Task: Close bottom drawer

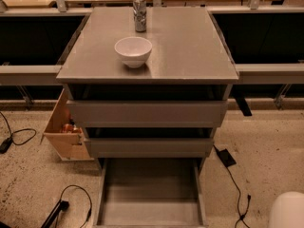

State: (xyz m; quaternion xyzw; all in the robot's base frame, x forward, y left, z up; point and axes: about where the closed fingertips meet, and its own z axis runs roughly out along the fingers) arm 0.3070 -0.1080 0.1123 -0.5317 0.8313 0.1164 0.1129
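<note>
The bottom drawer (pixel 149 194) of the grey cabinet (pixel 190 56) is pulled far out toward me. Its long shallow grey tray is empty, and its front lies at the bottom edge of the camera view. The two drawers above it, the top one (pixel 147 113) and the middle one (pixel 148 147), stand slightly out. My gripper is out of view. Only a white rounded part of my arm (pixel 287 210) shows at the bottom right corner, to the right of the open drawer and apart from it.
A white bowl (pixel 133 51) and a silver can (pixel 139 14) stand on the cabinet top. A tan wooden box (pixel 64 127) sits against the cabinet's left side. Cables (pixel 71 198) and a black adapter (pixel 224 157) lie on the speckled floor on both sides.
</note>
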